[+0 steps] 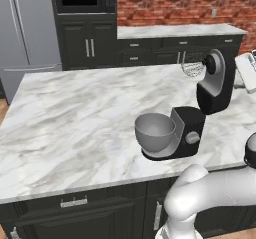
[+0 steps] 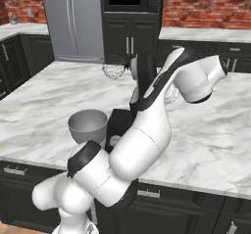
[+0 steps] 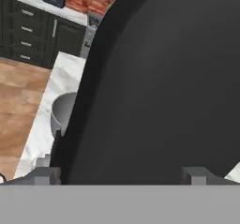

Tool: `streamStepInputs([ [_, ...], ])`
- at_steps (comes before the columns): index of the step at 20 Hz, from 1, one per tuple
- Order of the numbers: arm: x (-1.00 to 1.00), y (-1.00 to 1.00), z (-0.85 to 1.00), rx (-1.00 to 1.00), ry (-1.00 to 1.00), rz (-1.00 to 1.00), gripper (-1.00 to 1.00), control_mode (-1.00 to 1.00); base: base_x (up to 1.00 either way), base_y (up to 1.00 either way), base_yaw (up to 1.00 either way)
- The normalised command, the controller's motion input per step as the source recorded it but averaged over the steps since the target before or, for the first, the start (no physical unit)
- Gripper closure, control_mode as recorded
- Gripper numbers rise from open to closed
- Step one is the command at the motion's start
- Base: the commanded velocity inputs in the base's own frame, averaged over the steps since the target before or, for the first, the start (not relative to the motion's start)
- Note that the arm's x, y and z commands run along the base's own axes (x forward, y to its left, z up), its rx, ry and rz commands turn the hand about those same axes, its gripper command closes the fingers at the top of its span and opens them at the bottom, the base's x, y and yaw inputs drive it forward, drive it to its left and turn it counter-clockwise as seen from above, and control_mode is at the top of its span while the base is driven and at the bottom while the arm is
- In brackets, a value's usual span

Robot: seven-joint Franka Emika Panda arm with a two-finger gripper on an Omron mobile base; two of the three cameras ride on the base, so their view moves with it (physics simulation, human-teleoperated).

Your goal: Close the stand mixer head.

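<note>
The stand mixer head [image 1: 216, 80] stands tilted up above its base on the marble bench [image 1: 75, 118]. The gripper [image 3: 119, 175] is hard against its black shell, fingers apart, holding nothing. Next, I'd judge, a downward push.

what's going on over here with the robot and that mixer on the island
A white robot arm is working on a black stand mixer on the marble island counter. The stand mixer head is tilted up and back, so the wire whisk hangs in the air well clear of the grey mixing bowl. The hand view sits very close against the head's glossy black surface, so closing hasn't happened yet. The gripper is open.
</note>
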Motion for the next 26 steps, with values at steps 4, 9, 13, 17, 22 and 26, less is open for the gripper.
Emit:
streamStepInputs([
  [4, 0.03, 1.00, -0.78, -0.36, -0.21, 0.12, -1.00, -1.00, 0.00, 0.00, 0.00],
  [9, 0.20, 1.00, -0.86, -0.45, -0.20, 0.01, -1.00, -1.00, 0.00, 0.00, 0.00],
  [13, 0.20, 1.00, -0.95, -0.51, -0.17, 0.00, -1.00, -1.00, 0.00, 0.00, 0.00],
  [17, -0.01, 1.00, -0.08, -0.44, 0.00, 0.30, -1.00, -1.00, 0.00, 0.00, 0.00],
  [22, -0.07, 1.00, 0.07, -0.41, -0.03, 0.28, -1.00, -1.00, 0.00, 0.00, 0.00],
  [26, -0.13, 0.66, 0.00, -0.22, -0.04, 0.03, -1.00, -1.00, 0.00, 0.00, 0.00],
])
